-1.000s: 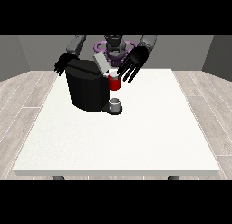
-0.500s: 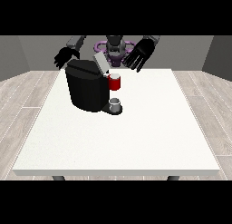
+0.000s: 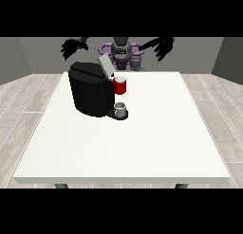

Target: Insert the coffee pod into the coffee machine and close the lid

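The large white flat surface (image 3: 142,143) fills the mid of the view; the robot stands behind its far edge, at the view's top. The black boxy coffee machine (image 3: 90,93) stands on the surface, left of centre & toward the far side. Its grey flat lid (image 3: 106,66) is tilted up at the machine's top right. The red cylindrical pod part (image 3: 120,86) sits at the machine's right side, just below the lid. The small grey cup (image 3: 121,109) stands beneath it on the machine's base, on the camera side. One black robot hand (image 3: 71,48) hangs above & behind the machine at the view's left; the other black robot hand (image 3: 163,48) is at the view's right, well apart from the machine, w/ fingers spread
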